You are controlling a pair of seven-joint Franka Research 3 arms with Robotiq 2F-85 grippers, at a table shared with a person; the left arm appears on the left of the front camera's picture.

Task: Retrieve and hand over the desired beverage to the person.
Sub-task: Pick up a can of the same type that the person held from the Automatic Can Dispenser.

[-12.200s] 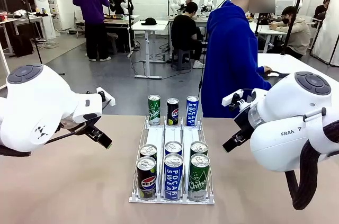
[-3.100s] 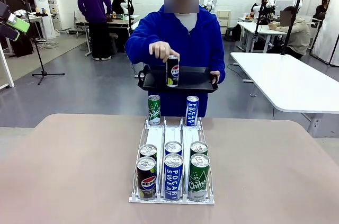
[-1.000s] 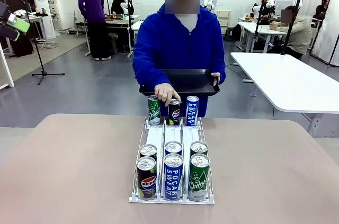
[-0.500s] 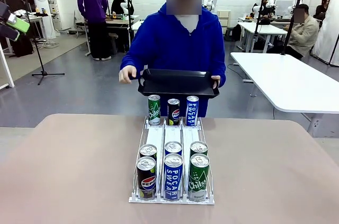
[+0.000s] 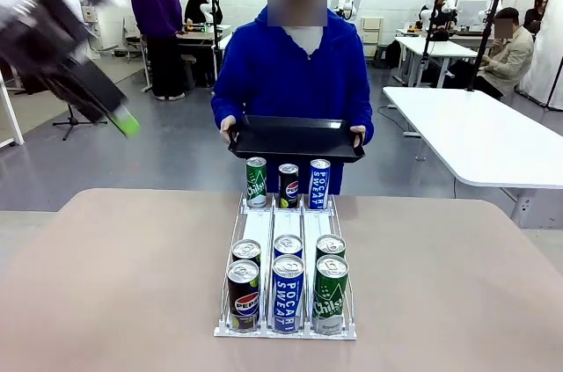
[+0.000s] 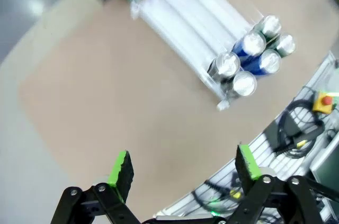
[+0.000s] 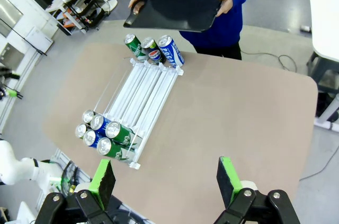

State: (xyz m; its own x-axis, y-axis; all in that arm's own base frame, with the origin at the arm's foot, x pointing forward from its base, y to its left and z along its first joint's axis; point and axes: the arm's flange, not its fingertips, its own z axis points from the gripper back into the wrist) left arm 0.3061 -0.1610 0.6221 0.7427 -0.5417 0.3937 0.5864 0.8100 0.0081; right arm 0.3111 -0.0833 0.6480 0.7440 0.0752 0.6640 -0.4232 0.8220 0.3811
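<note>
Swung into the front view's upper left since the earlier frame, the left gripper point(image 6: 184, 161) is held wide open and empty, as is the right gripper point(image 7: 166, 173). A black tray point(image 5: 295, 136) is held level in both hands by the person point(image 5: 295, 64), seemingly to receive a drink. The cans point(image 5: 288, 288), the desired beverage presumably among them, are kept in the rack point(image 5: 261, 227) at lower centre.

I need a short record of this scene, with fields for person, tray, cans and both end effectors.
tray: black, empty
person: at far table edge, holds tray in both hands
rack: three lanes
far cans: three upright
near cans: six, two per lane
left end effector: open, empty, above table
right end effector: open, empty, high above table
</note>
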